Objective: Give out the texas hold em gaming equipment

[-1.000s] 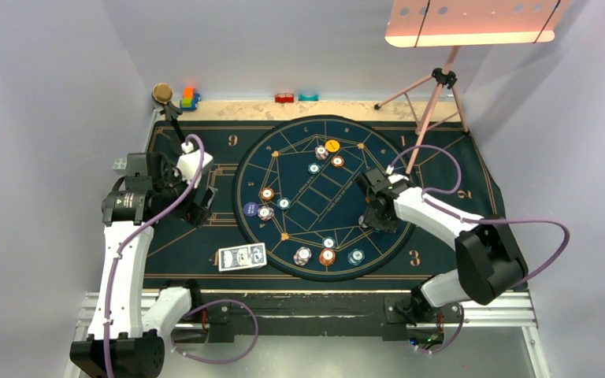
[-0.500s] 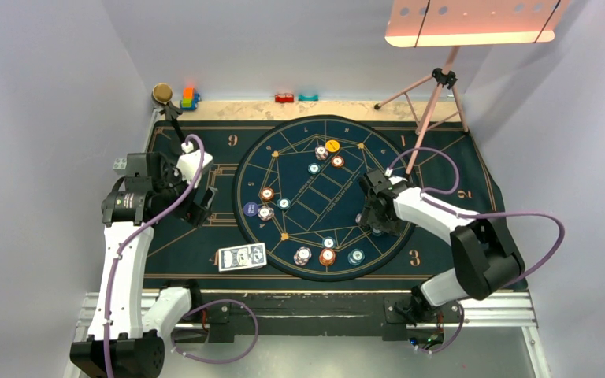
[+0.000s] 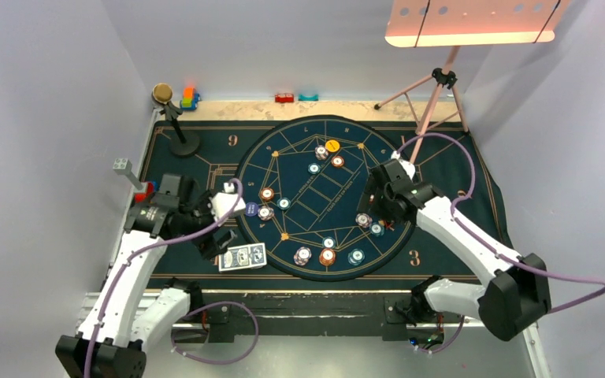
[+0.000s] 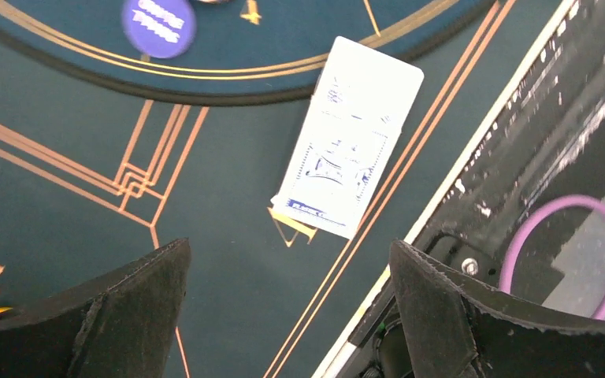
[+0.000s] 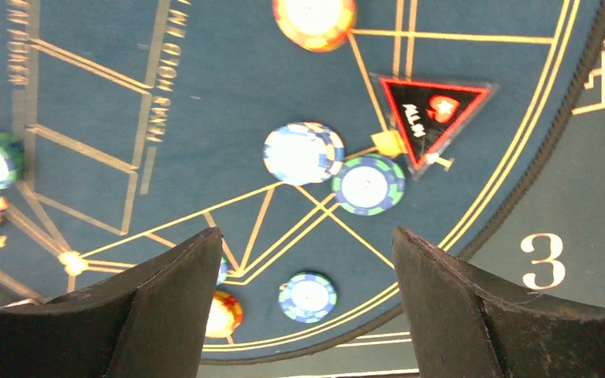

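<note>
The left gripper [image 4: 290,248] hangs, jaws spread wide and empty, above the playing cards [image 4: 350,138] lying just off the near-left rim of the round mat [image 3: 319,206], while the right gripper [image 5: 306,236], likewise spread and empty, hangs above a white chip [image 5: 303,152] and a teal chip [image 5: 368,184] on the mat's right.

The round mat [image 3: 299,224] looks like matt cloth with gold print. At its 7 o'clock edge, the card deck [image 4: 350,138] is smooth, faintly glossy paper. The chips [image 5: 303,152] look like glossy plastic. The left tool [image 4: 290,250] has rough, matt black fingers [image 4: 126,307].
</note>
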